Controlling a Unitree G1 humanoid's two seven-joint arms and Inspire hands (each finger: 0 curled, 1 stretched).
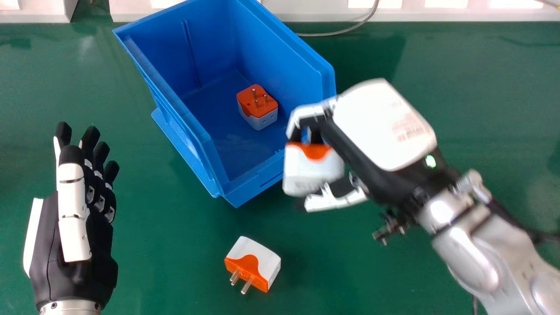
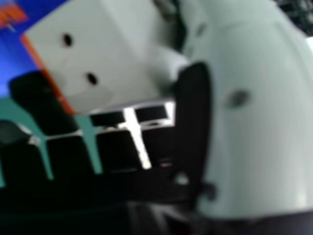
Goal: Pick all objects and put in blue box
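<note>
We've got three orange-and-white plug adapters (image 1: 257,253) on our count, folks, and we make it one blue box (image 1: 271,48)!

From my station, the blue box (image 1: 205,43) at eleven o'clock looks like smooth plastic, the surface (image 1: 175,245) glossy. The plug adapter (image 1: 262,256) at six o'clock is smooth plastic with shiny metal pins (image 1: 247,285); the forearm (image 1: 472,262) at four o'clock gleams like polished metal.

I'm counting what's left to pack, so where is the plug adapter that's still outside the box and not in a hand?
In the head view, the plug adapter lies on the green table, nearer than the blue box.
</note>
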